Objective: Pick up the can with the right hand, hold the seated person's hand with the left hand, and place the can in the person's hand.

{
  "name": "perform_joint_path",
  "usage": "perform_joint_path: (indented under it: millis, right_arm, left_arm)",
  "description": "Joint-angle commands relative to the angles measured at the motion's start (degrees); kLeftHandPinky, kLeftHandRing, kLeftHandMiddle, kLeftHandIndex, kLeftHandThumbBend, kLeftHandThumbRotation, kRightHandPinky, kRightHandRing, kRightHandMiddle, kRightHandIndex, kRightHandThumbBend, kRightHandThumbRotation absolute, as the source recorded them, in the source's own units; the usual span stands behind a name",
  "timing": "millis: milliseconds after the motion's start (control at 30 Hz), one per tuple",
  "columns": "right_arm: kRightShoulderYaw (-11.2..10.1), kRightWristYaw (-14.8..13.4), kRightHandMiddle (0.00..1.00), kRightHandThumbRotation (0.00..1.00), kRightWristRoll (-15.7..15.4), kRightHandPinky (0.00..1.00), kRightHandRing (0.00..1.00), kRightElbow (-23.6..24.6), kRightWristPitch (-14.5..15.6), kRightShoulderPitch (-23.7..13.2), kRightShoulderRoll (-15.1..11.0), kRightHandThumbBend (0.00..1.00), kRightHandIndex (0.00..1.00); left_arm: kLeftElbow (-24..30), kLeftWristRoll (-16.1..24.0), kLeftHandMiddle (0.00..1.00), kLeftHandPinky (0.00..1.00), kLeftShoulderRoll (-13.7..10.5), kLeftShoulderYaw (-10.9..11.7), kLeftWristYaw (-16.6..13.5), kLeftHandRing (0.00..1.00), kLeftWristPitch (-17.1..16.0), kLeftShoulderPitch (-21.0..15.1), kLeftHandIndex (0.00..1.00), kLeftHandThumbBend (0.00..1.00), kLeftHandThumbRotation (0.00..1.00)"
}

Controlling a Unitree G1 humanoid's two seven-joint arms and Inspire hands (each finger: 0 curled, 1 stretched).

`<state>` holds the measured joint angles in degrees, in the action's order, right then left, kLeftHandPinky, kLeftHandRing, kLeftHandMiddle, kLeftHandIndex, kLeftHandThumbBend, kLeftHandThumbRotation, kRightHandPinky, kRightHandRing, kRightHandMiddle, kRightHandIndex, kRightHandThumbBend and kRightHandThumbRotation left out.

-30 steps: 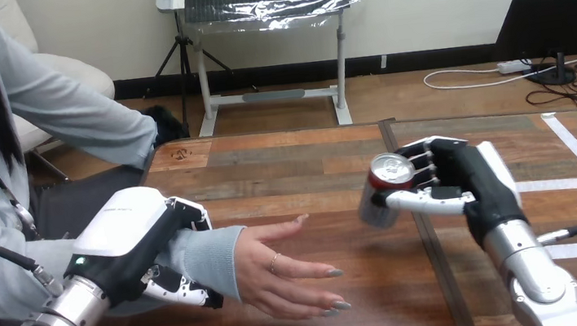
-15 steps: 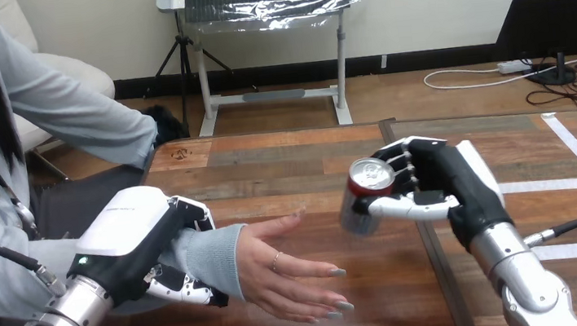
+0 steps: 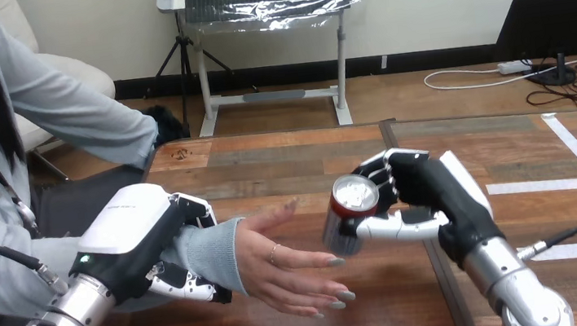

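Delivery step. My right hand (image 3: 428,196) grips the can (image 3: 349,215), held off the table (image 3: 285,163) just right of the person's hand (image 3: 289,265). My left hand (image 3: 143,245) clasps the person's wrist (image 3: 214,257). Next: carry the can left onto that open hand, then release.

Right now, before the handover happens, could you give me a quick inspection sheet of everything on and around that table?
Surface: wooden table, white tape lines at its right side.
Job's things: can, tilted, held above the table just right of the person's hand, which is open; not yet in it.
Clutter: none on the table; a monitor and tangled cables on the floor behind it, at the right.
Hands: left hand, fingers curled round the person's wrist; right hand, fingers curled round the can.
Cables: nothing seen between the hands.
Surroundings: a person seated at the table's left side.
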<state>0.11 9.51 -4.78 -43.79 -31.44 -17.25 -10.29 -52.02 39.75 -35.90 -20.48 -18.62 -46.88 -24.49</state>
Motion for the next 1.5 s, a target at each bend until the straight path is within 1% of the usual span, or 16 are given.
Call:
perform_joint_path:
  millis: [0, 133, 233, 333, 433, 533, 667, 767, 933, 1033, 1233, 1467]
  right_arm:
    - [0.2, 0.75, 0.5, 0.0, 1.85, 0.45, 0.47, 11.99, 1.15, 0.62, 0.47, 0.79, 0.51]
    - [0.4, 1.57, 0.5, 0.0, 2.09, 0.44, 0.46, 15.3, 2.47, 2.2, 0.52, 0.8, 0.5]
    - [0.53, 3.33, 0.49, 0.0, 3.64, 0.43, 0.45, 17.62, 3.03, 3.42, 0.87, 0.8, 0.5]
    - [0.87, 3.62, 0.49, 0.0, 3.19, 0.42, 0.45, 20.51, 4.29, 4.79, 0.84, 0.8, 0.5]
    - [1.03, 4.53, 0.49, 0.0, 3.77, 0.41, 0.44, 23.58, 6.01, 6.21, 1.07, 0.8, 0.5]
    - [1.11, 5.44, 0.48, 0.0, 4.87, 0.41, 0.44, 26.35, 7.78, 7.49, 1.63, 0.81, 0.5]
    - [1.63, 5.89, 0.48, 0.0, 4.54, 0.41, 0.44, 30.81, 9.86, 9.47, 1.97, 0.81, 0.5]
    - [1.86, 6.21, 0.48, 0.0, 4.38, 0.41, 0.44, 32.91, 10.47, 10.52, 2.13, 0.81, 0.49]
    - [2.31, 6.7, 0.48, 0.0, 4.31, 0.4, 0.43, 35.1, 10.51, 11.72, 2.16, 0.82, 0.49]
    - [2.62, 6.57, 0.47, 0.0, 3.63, 0.39, 0.43, 36.43, 10.72, 12.28, 2.08, 0.82, 0.49]
    - [2.93, 6.78, 0.47, 0.0, 3.69, 0.39, 0.42, 38.8, 12.54, 13.31, 2.3, 0.83, 0.49]
    - [3.4, 7.31, 0.47, 0.0, 4.65, 0.39, 0.42, 40.74, 14.55, 13.92, 2.73, 0.83, 0.49]
  left_arm:
    - [3.0, -1.58, 0.37, 0.27, 2.88, 1.06, -1.6, 0.31, -2.56, -6.03, 0.4, 0.97, 0.25]
    - [2.64, -1.8, 0.37, 0.27, 3.2, 0.99, -1.38, 0.31, -3.09, -6.27, 0.4, 0.97, 0.24]
    - [2.75, -1.54, 0.37, 0.27, 3.28, 0.83, -1.34, 0.31, -2.86, -6.37, 0.39, 0.97, 0.24]
    - [2.79, -1.93, 0.37, 0.27, 3.57, 0.86, -0.72, 0.31, -2.59, -6.32, 0.39, 0.97, 0.23]
    - [2.72, -1.13, 0.37, 0.27, 3.63, 0.55, -1.62, 0.31, -2.77, -6.51, 0.39, 0.97, 0.23]
    - [2.72, -1.27, 0.37, 0.27, 3.88, 0.53, -1.32, 0.31, -2.62, -6.55, 0.4, 0.97, 0.24]
    - [2.36, -1.34, 0.37, 0.28, 4.21, 0.46, -1.33, 0.31, -3.01, -6.72, 0.4, 0.97, 0.24]
    - [2.41, -1.51, 0.37, 0.27, 4.48, 0.47, -1.09, 0.31, -3.02, -6.76, 0.39, 0.97, 0.24]
    - [2.49, -1.27, 0.37, 0.27, 4.67, 0.3, -1.07, 0.31, -2.89, -6.85, 0.4, 0.97, 0.24]
    - [2.31, -1.03, 0.37, 0.27, 4.79, 0.15, -1.33, 0.31, -3.05, -6.98, 0.4, 0.97, 0.24]
    - [1.83, -1.08, 0.37, 0.27, 5.21, 0.12, -1.77, 0.31, -3.61, -7.06, 0.4, 0.97, 0.24]
    - [1.82, -1.78, 0.37, 0.27, 5.73, 0.22, -0.91, 0.31, -3.8, -6.85, 0.39, 0.98, 0.23]
